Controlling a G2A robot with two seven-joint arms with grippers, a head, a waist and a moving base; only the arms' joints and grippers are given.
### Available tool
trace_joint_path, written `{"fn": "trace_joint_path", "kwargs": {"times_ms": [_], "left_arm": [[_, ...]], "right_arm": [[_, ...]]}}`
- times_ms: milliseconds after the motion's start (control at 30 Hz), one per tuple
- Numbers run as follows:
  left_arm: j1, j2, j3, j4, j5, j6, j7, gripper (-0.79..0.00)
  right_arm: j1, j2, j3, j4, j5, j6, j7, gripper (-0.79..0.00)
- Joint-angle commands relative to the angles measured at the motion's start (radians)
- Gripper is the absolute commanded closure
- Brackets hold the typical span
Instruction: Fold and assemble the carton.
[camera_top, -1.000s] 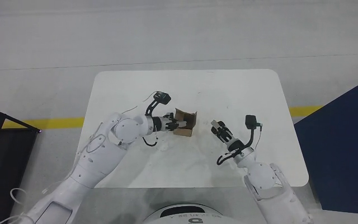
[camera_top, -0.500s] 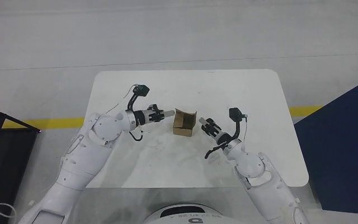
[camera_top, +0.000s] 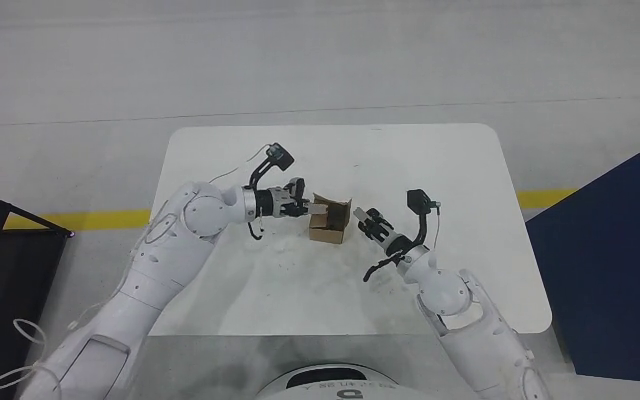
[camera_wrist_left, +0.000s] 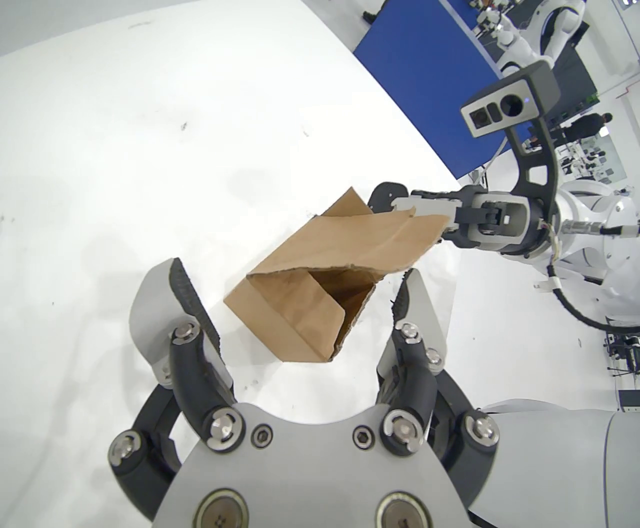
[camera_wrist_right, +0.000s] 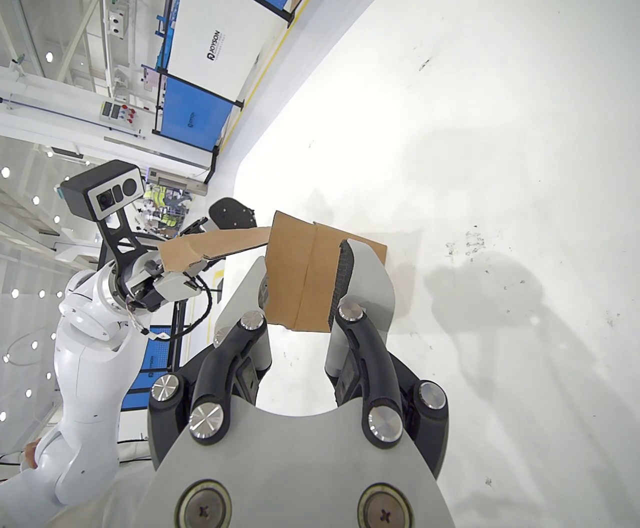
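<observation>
One carton (camera_top: 332, 222), erected at frame centre between unclenched left gripper (camera_top: 297, 198) and unclenched right gripper (camera_top: 368, 222); flap closure apparently remains.

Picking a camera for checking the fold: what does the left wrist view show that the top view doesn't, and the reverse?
Left wrist only: a close, slanting look at the carton's open end, and the left gripper plainly open, its fingers spread either side of that end. Top only: the whole table, with the carton near its middle, and the yellow floor line. Both: the carton lying between the left gripper and the right gripper.
</observation>
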Motion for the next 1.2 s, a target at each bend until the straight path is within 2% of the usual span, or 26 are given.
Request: {"fn": "trace_joint_path", "kwargs": {"times_ms": [0, 200, 233, 267, 333, 367, 400, 433, 467, 633, 700, 1067, 1100, 1133, 1167], "left_arm": [[-0.006, -0.003, 0.007, 0.015, -0.011, -0.006, 0.009, -0.785], [-0.006, -0.003, 0.007, 0.015, -0.011, -0.006, 0.009, -0.785], [-0.006, -0.003, 0.007, 0.015, -0.011, -0.006, 0.009, -0.754], [-0.006, -0.003, 0.007, 0.015, -0.011, -0.006, 0.009, -0.662], [-0.006, -0.003, 0.007, 0.015, -0.011, -0.006, 0.009, -0.317], [-0.006, -0.003, 0.007, 0.015, -0.011, -0.006, 0.009, -0.268], [-0.006, -0.003, 0.007, 0.015, -0.011, -0.006, 0.009, -0.169], [-0.006, -0.003, 0.007, 0.015, -0.011, -0.006, 0.009, -0.022], [-0.006, -0.003, 0.007, 0.015, -0.011, -0.006, 0.009, 0.000], [-0.006, -0.003, 0.007, 0.015, -0.011, -0.006, 0.009, -0.015], [-0.006, -0.003, 0.007, 0.015, -0.011, -0.006, 0.009, 0.000], [-0.006, -0.003, 0.007, 0.015, -0.011, -0.006, 0.009, 0.000], [-0.006, -0.003, 0.007, 0.015, -0.011, -0.006, 0.009, -0.108], [-0.006, -0.003, 0.007, 0.015, -0.011, -0.006, 0.009, -0.329], [-0.006, -0.003, 0.007, 0.015, -0.011, -0.006, 0.009, -0.785]], "right_arm": [[0.001, 0.000, 0.000, -0.001, -0.002, 0.003, 0.000, -0.308], [0.005, -0.001, -0.015, -0.012, -0.022, 0.012, 0.006, -0.308], [0.006, -0.001, -0.017, -0.015, -0.027, 0.013, 0.007, -0.302], [0.007, -0.001, -0.019, -0.018, -0.030, 0.014, 0.007, -0.305], [0.010, -0.002, -0.022, -0.023, -0.036, 0.014, 0.008, -0.305], [0.010, -0.002, -0.023, -0.025, -0.039, 0.014, 0.009, -0.305], [0.011, -0.002, -0.024, -0.027, -0.041, 0.014, 0.008, -0.302], [0.011, -0.002, -0.024, -0.029, -0.042, 0.014, 0.008, -0.299], [0.011, -0.002, -0.024, -0.031, -0.043, 0.015, 0.008, -0.302], [0.002, 0.000, -0.003, -0.047, -0.035, 0.012, 0.001, -0.305], [-0.008, 0.002, 0.014, -0.054, -0.025, 0.006, 0.000, -0.277], [-0.054, 0.012, 0.109, -0.061, 0.021, -0.027, 0.002, -0.311], [-0.057, 0.012, 0.112, -0.062, 0.022, -0.029, 0.001, -0.314], [-0.060, 0.013, 0.115, -0.061, 0.023, -0.029, 0.000, -0.314], [-0.063, 0.013, 0.117, -0.060, 0.023, -0.030, 0.001, -0.317]]}}
